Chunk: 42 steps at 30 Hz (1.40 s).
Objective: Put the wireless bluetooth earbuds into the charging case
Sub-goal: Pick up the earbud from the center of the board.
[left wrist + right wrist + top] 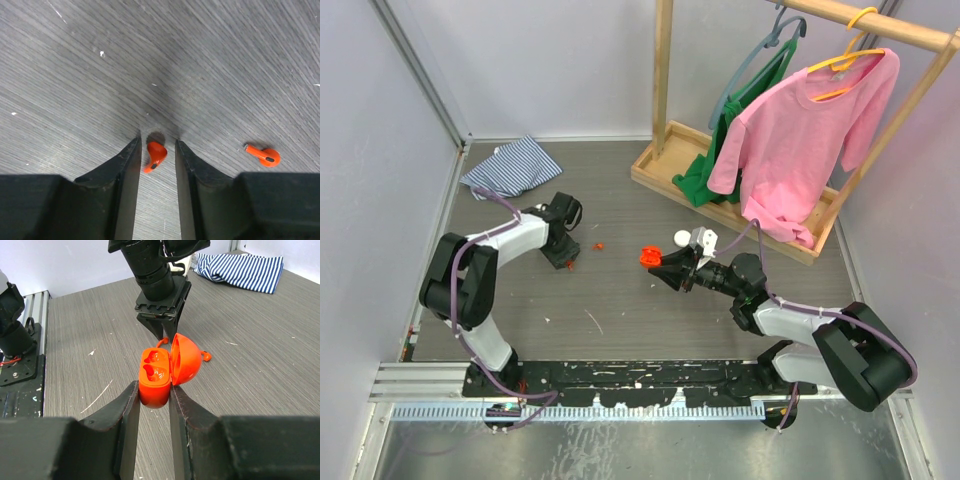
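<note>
Left wrist view: the left gripper (157, 143) points down at a grey table (225, 75). Its jaws stand slightly apart on either side of an orange earbud (155, 154) at lower centre. A thin gap shows on each side, so nothing is clamped. A second earbud (263, 155) lies on the table at right, well apart.

Right wrist view: the right gripper (154, 388) is closed on the orange case (154, 387) at frame centre. The lid (187, 360) stands open to the right, and both wells (155, 365) inside are empty.

The earbuds look tiny, light, hard and glossy, so they are likely to slip or pop out. A hold across the rounded bulb, not the thin stem, seems safest.
</note>
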Tool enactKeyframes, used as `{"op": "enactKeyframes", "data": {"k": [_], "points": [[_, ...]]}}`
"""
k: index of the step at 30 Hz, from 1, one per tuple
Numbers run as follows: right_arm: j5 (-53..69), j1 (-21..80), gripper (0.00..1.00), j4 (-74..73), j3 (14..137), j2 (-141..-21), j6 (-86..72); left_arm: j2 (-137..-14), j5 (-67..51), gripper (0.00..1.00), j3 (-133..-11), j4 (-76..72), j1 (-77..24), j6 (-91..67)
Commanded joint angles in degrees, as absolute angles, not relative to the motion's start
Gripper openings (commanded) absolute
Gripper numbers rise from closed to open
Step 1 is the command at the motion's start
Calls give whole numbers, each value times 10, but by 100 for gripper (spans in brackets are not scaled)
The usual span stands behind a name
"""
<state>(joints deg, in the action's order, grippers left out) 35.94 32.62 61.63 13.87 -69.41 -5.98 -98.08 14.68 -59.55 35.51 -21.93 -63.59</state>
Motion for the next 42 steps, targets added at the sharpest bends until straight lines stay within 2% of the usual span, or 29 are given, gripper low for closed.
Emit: {"op": "enactKeyframes", "data": {"k": [1, 7, 19, 32, 42], "points": [[363, 329, 1, 644, 155, -695, -58, -994, 147, 32, -611, 345, -215, -635], [362, 329, 1, 641, 156, -692, -58, -994, 143, 27, -604, 351, -214, -627], [363, 329, 1, 636, 157, -691, -58, -963, 126, 31, -602, 353, -214, -555], [362, 329, 1, 635, 157, -688, -57, -1001, 108, 33, -654, 389, -213, -434], [363, 330, 1, 635, 157, -690, -57, -1005, 83, 44, -671, 392, -213, -298]]}}
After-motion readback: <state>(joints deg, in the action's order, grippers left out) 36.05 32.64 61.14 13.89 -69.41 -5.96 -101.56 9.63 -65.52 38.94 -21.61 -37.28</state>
